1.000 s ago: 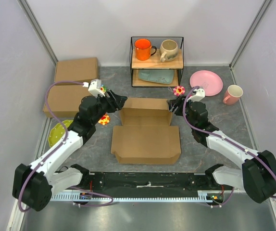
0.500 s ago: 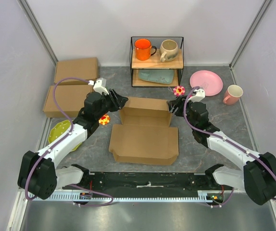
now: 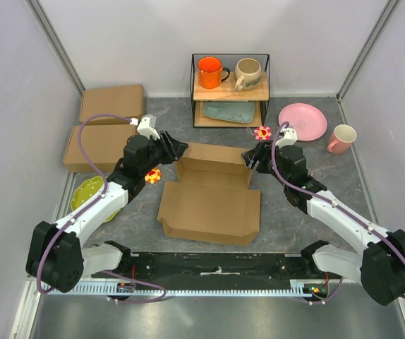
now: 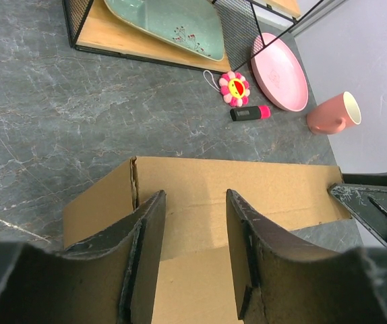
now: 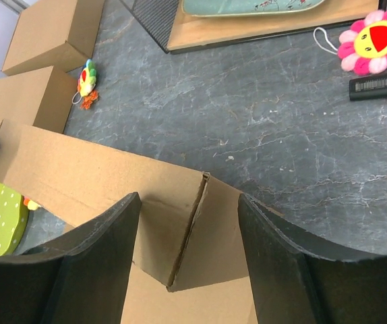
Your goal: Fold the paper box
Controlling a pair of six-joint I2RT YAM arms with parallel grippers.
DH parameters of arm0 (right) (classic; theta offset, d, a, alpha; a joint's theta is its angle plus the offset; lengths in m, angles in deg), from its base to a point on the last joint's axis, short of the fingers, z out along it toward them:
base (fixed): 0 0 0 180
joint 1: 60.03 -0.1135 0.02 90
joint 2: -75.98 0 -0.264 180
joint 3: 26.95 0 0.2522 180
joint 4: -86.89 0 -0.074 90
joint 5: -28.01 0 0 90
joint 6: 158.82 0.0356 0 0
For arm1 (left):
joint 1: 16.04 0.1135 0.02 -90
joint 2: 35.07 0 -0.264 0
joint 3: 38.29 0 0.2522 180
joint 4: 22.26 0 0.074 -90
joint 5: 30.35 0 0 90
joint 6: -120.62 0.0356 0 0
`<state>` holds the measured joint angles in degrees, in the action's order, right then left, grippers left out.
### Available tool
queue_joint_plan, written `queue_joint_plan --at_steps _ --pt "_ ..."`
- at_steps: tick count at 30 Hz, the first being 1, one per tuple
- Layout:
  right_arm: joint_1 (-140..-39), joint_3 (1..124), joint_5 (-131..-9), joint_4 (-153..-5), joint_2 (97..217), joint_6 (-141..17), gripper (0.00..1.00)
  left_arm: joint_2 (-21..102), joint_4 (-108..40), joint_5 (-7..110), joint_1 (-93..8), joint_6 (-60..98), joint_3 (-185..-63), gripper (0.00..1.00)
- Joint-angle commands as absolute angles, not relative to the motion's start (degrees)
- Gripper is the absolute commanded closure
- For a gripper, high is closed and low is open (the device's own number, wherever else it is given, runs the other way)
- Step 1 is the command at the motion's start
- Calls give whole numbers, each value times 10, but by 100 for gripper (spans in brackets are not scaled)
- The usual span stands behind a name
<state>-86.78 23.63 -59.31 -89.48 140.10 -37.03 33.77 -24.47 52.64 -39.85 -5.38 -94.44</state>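
The paper box (image 3: 209, 208) was set in the middle of the worktop (image 3: 294, 219), back wall raised, front panel flat. The left jaws and right jaws stood open at its back corners, nothing gripped. Raising the side walls was judged the step in hand; the corner flaps would next need turning inward.

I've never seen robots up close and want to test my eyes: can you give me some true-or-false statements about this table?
1. The orange mug sits on the rack's top shelf. True.
2. The pink plate lies inside the rack. False: it lies on the table, right of the rack.
3. The paper box's back wall stands upright. True.
4. Both arms' fingers are pressed shut. False: the left arm's fingers and the right arm's fingers stand apart, at the box's back corners.
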Motion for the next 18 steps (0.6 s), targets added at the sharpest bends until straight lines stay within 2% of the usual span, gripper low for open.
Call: queue_joint_plan --at_steps 1,4,12,18 --pt "-865 240 -633 -881 1412 -366 33 347 -297 512 -399 -44 -924 51" --pt "-863 216 -624 -882 1422 -371 35 342 -299 512 -399 -44 -923 49" --pt "-859 190 -623 -896 1451 -373 37 289 -400 574 -396 20 -995 30" --pt "-859 191 -623 -896 1451 -374 37 301 -461 511 -361 58 -1032 25"
